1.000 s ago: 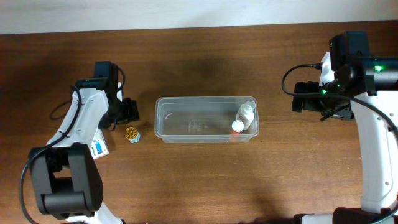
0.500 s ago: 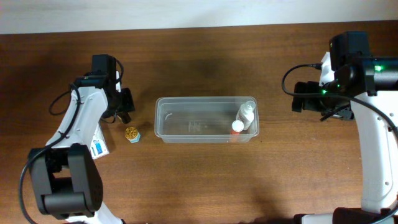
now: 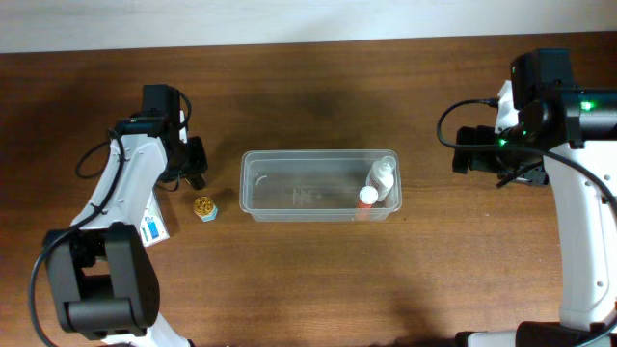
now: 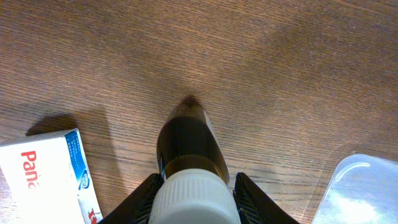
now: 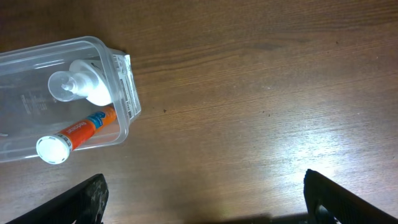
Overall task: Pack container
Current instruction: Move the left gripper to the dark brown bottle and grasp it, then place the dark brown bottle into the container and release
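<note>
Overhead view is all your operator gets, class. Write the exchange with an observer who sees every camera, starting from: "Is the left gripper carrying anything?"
Observer: Not yet. The left wrist view shows the left gripper closing on a brown bottle with a white cap.
Operator: What is the box near it?
Observer: The box is white, with red lettering that starts "Pan".
Operator: And the right gripper?
Observer: The right gripper is open, its fingers wide apart with nothing held between them, off the end of the container.
</note>
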